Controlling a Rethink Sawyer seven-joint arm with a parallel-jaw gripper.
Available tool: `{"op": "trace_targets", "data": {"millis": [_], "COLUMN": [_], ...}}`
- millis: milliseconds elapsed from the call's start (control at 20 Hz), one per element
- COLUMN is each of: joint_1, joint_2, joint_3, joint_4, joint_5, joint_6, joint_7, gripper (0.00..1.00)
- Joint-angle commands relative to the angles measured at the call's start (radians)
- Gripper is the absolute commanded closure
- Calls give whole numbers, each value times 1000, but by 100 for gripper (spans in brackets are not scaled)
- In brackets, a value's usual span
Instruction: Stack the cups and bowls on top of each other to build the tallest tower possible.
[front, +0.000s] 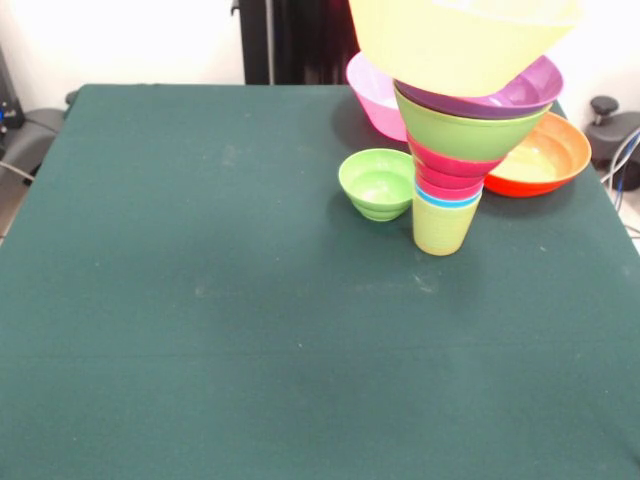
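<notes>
Dark green desk (250, 330) under white wall (150, 40); tower (455, 140) beside small green bowl (378, 183). Gripper out of sight.

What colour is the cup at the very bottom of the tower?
Yellow-green cup, seen in the front view.

We see a dark green table (200, 300) filling most of the frame, grey gear (30, 135) at upper left and cables (625, 165) at the right edge.
</notes>
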Motion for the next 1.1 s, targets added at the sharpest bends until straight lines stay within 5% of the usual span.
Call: {"op": "trace_targets", "data": {"millis": [50,1100], "joint_1": [30,40], "joint_2": [20,-24], "joint_3": [9,47], "joint_4": [88,173], "joint_5": [29,58], "joint_6": [-70,-115], "joint_7": [216,258], "gripper": [100,100]}}
